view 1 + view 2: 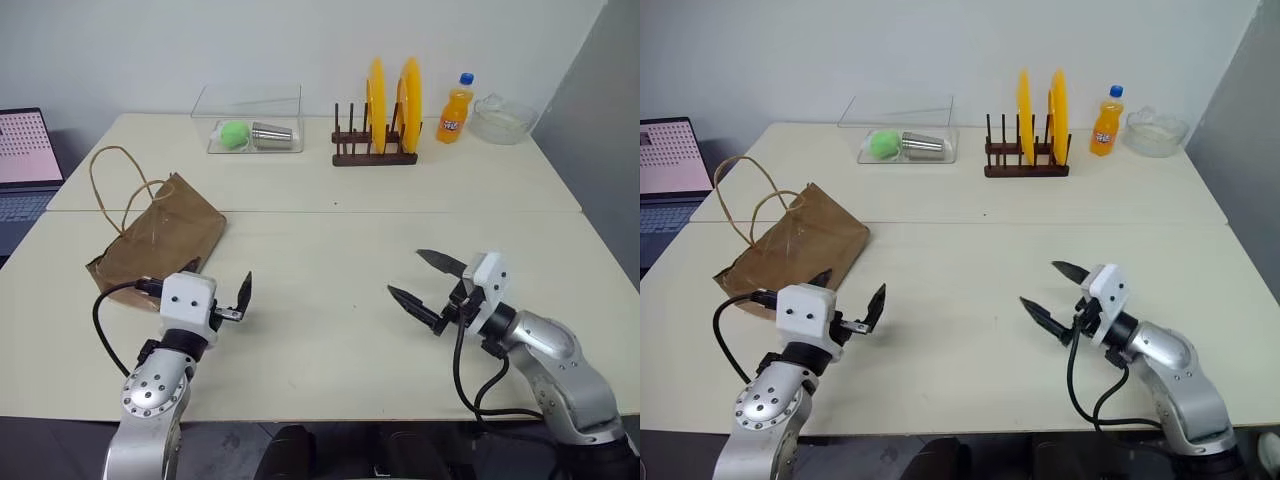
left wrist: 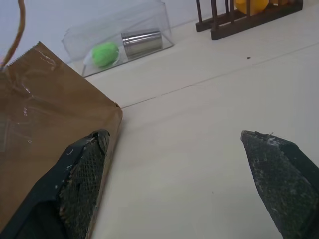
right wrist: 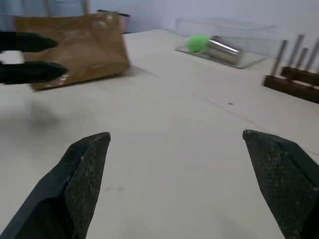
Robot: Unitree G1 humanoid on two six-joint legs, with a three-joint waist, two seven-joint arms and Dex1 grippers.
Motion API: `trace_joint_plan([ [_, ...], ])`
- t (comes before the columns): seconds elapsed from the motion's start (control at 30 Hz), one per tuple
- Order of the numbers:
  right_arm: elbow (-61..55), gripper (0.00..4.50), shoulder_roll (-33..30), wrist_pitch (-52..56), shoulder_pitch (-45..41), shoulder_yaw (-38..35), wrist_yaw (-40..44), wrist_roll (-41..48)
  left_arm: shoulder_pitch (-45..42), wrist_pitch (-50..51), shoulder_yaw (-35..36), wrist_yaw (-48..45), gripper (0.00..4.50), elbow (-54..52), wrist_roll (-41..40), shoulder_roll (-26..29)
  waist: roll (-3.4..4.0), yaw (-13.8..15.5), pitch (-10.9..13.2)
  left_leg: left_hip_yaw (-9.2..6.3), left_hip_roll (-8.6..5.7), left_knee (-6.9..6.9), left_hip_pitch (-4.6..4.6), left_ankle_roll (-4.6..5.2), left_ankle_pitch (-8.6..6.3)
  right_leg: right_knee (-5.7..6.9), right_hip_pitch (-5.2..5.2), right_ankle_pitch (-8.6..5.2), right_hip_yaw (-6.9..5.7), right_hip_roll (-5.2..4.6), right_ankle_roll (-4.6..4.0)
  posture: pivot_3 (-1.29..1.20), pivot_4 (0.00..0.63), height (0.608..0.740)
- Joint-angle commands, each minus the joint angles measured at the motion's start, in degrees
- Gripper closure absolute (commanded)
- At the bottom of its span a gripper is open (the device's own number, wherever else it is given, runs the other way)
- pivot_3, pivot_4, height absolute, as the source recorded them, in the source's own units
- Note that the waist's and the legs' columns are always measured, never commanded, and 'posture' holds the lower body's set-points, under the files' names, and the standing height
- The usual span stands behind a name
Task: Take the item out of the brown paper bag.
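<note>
The creased kraft-brown paper bag (image 1: 160, 243) with thin tan loop handles lies flat near the desk's (image 1: 330, 300) left edge. Both the left gripper (image 1: 215, 293) and right gripper (image 1: 425, 282) are spread wide, grasping nothing.

The setting is an indoor robotics test room or lab, not a lived-in home: 2 plain cream tables (image 1: 330, 300) are pushed together against a bare white wall (image 1: 250, 45), and an open laptop (image 1: 25, 160) sits at the left edge. Household items are laid out as props: a wooden plate rack (image 1: 372, 150) with 2 yellow plates, an orange soda bottle (image 1: 456, 110), a glass bowl (image 1: 503, 120) and a clear plastic container (image 1: 250, 125).
</note>
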Motion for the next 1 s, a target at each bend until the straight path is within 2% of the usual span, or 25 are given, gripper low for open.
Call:
trace_joint_plan([
  [0.03, -4.8, 0.00, -4.0, 5.9, -6.6, 0.2, 6.5, 7.4, -1.8, 2.4, 2.1, 0.5, 0.02, -3.5, -1.0, 0.8, -0.01, 0.0, 0.0, 0.00, 0.00, 0.02, 0.00, 0.00, 0.00, 0.01, 0.00, 0.00, -0.01, 0.00, 0.01, 0.00, 0.150, 0.740],
  [0.17, -2.4, 0.00, -8.1, 10.6, -16.4, -0.2, 12.5, 12.6, -2.5, 7.0, 2.1, 1.8, 0.02, -7.3, -0.9, -0.1, -0.04, 0.0, 0.0, -0.03, -0.01, 0.03, 0.01, 0.01, 0.00, -0.02, 0.04, 0.03, -0.05, 0.01, 0.04, 0.00, 0.150, 0.740],
  [0.4, 5.7, 0.00, -7.1, 9.9, -24.8, 1.4, 17.4, 12.2, -1.7, 19.6, 6.5, 4.8, 0.02, -20.0, -1.5, -0.2, -0.12, 0.0, 0.1, -0.03, -0.01, 0.01, -0.11, 0.02, -0.01, -0.09, -0.02, 0.03, -0.02, 0.00, 0.03, 0.00, 0.150, 0.740],
  [0.5, 9.3, 0.00, -5.9, 8.9, -26.7, 2.2, 19.0, 11.3, -1.5, 25.0, 13.2, 3.1, 0.02, -24.9, -4.5, 1.5, -0.12, 0.0, 0.1, -0.03, -0.01, 0.01, -0.11, 0.02, -0.01, -0.08, -0.03, 0.04, -0.03, -0.01, 0.02, 0.00, 0.150, 0.740],
  [0.57, 11.1, 0.00, -4.8, 8.5, -28.1, 2.7, 20.0, 11.0, -1.4, 27.2, 20.3, -0.3, 0.02, -26.0, -8.9, 3.5, -0.12, -0.1, 0.1, -0.05, -0.01, 0.01, -0.09, 0.01, 0.00, -0.05, -0.03, 0.04, -0.04, 0.00, 0.02, 0.00, 0.150, 0.740],
  [0.63, 12.7, 0.00, -3.7, 7.6, -29.5, 3.5, 21.4, 10.1, -0.5, 29.4, 29.0, -5.6, 0.02, -24.2, -14.5, 7.0, -0.12, -0.1, 0.1, -0.05, 0.00, 0.02, -0.05, 0.01, 0.00, -0.01, -0.03, 0.04, -0.05, 0.00, 0.01, 0.00, 0.150, 0.740],
  [0.73, 14.2, 0.00, -2.4, 6.7, -31.0, 4.3, 22.4, 9.2, 1.1, 32.7, 37.7, -11.9, 0.02, -17.9, -20.7, 12.3, -0.10, -0.2, 0.1, -0.05, 0.03, 0.01, 0.00, 0.00, 0.00, 0.00, -0.03, 0.04, -0.06, 0.03, -0.05, 0.00, 0.150, 0.740],
  [0.8, 14.5, 0.00, -1.8, 6.5, -31.9, 4.5, 23.0, 9.0, 2.0, 34.9, 39.5, -16.1, 0.02, -13.2, -23.9, 16.3, -0.09, -0.2, 0.1, -0.05, 0.03, 0.01, 0.01, 0.00, 0.00, -0.02, -0.02, 0.03, -0.06, 0.03, -0.07, 0.00, 0.150, 0.740],
  [0.9, 13.8, 0.00, -1.5, 6.3, -32.8, 5.1, 23.9, 8.3, 1.2, 34.3, 38.3, -18.6, 0.02, -7.8, -24.6, 21.6, -0.09, 0.0, 0.1, -0.08, 0.01, 0.01, -0.01, 0.00, 0.00, -0.06, -0.03, 0.02, -0.07, 0.02, -0.08, 0.00, 0.150, 0.740],
  [1.0, 11.5, 0.00, -2.3, 7.2, -33.9, 5.7, 24.7, 8.4, -5.0, 34.6, 34.8, -19.7, 0.02, 0.8, -24.8, 27.6, -0.14, 0.3, 0.1, -0.11, -0.02, 0.02, -0.04, 0.00, 0.00, -0.11, -0.02, 0.03, -0.09, -0.04, -0.08, 0.00, 0.150, 0.740],
])
